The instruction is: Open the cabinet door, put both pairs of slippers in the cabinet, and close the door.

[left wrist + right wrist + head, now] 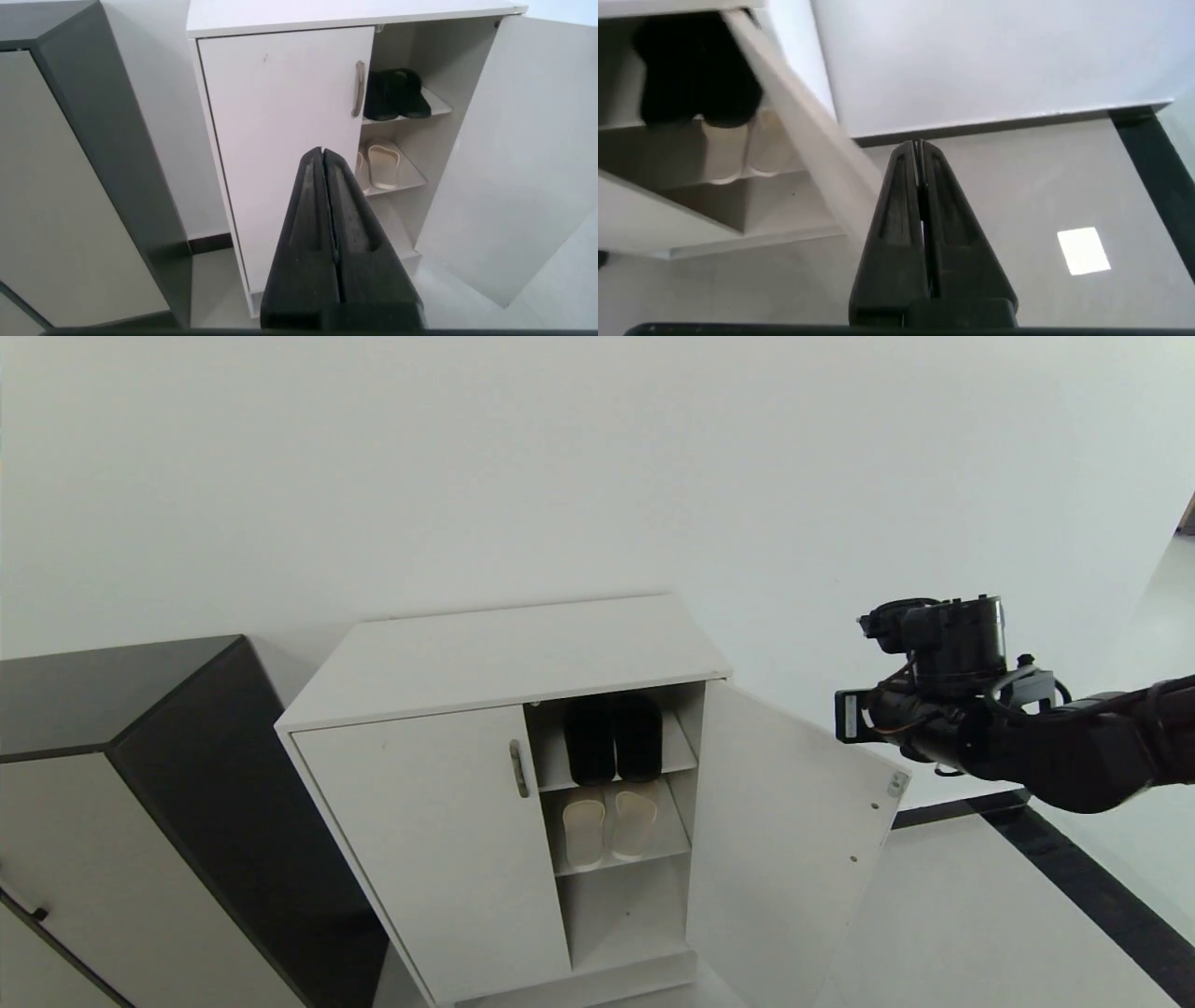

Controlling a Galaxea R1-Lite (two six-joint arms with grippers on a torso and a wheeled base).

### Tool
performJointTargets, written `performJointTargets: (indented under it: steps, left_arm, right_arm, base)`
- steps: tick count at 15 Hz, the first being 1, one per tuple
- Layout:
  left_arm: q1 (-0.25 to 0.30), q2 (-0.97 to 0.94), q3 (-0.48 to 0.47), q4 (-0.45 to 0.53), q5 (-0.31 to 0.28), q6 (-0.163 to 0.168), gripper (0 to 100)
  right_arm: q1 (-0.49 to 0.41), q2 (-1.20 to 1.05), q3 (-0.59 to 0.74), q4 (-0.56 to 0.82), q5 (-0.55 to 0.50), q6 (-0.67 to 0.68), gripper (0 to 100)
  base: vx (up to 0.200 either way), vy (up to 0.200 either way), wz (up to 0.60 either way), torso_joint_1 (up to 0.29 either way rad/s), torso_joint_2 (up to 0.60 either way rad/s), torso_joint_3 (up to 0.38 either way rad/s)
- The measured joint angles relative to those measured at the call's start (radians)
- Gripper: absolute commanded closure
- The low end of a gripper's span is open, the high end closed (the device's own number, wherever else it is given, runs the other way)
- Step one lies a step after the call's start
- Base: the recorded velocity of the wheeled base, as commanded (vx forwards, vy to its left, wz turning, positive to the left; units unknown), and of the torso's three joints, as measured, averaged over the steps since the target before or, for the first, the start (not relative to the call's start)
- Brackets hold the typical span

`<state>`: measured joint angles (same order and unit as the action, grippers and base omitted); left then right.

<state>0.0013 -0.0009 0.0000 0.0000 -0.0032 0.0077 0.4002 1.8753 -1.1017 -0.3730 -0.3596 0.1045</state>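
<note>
The white cabinet [504, 653] stands with its left door [429, 840] closed and its right door [784, 821] swung open. A black pair of slippers [613, 737] sits on the upper shelf, a white pair [609, 821] on the shelf below. My right arm [943, 663] hovers just beyond the open door's outer edge. In the right wrist view my right gripper [918, 145] is shut and empty, its tips close to the door's edge [799, 121]. My left gripper [323, 151] is shut and empty, held in front of the closed door [280, 140].
A dark cabinet [140, 784] with grey fronts stands close on the left of the white one. A black stripe [1083, 877] crosses the pale floor at the right. Open floor lies in front of the open door. The bottom compartment [625, 915] holds nothing.
</note>
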Motion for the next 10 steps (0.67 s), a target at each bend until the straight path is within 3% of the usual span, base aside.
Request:
performJointTargets:
  steps: [6,10]
  left_arm:
    - [0.000,0.000,0.000,0.000,0.000,0.000,100]
    - [0.000,0.000,0.000,0.000,0.000,0.000,100]
  right_arm:
    - [-0.028,0.141,-0.007,-0.074,-0.003,-0.001,100]
    - [0.019,0.130,0.034,-0.074,0.002,0.003,100]
  base:
    - [0.000,0.000,0.00,0.000,0.00,0.000]
    - [0.000,0.000,0.00,0.000,0.00,0.000]
